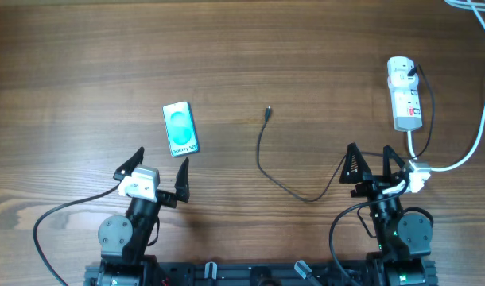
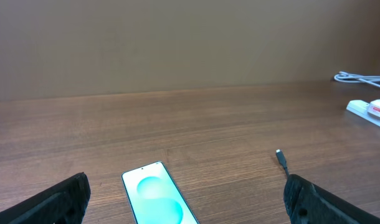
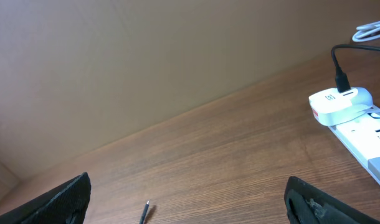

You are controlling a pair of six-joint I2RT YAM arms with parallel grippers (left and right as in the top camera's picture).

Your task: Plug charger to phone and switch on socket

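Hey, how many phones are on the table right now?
1. The phone lies screen up on the left, just ahead of the open left gripper. Nothing in view seems to hide another.

the left arm (image 1: pixel 119 234) and the right arm (image 1: pixel 405 230) sit folded low at the bottom of the overhead view, the left gripper (image 1: pixel 161 157) turned slightly rightward and the right gripper (image 1: pixel 370 149) pointing straight ahead, both with jaws spread wide and holding nothing
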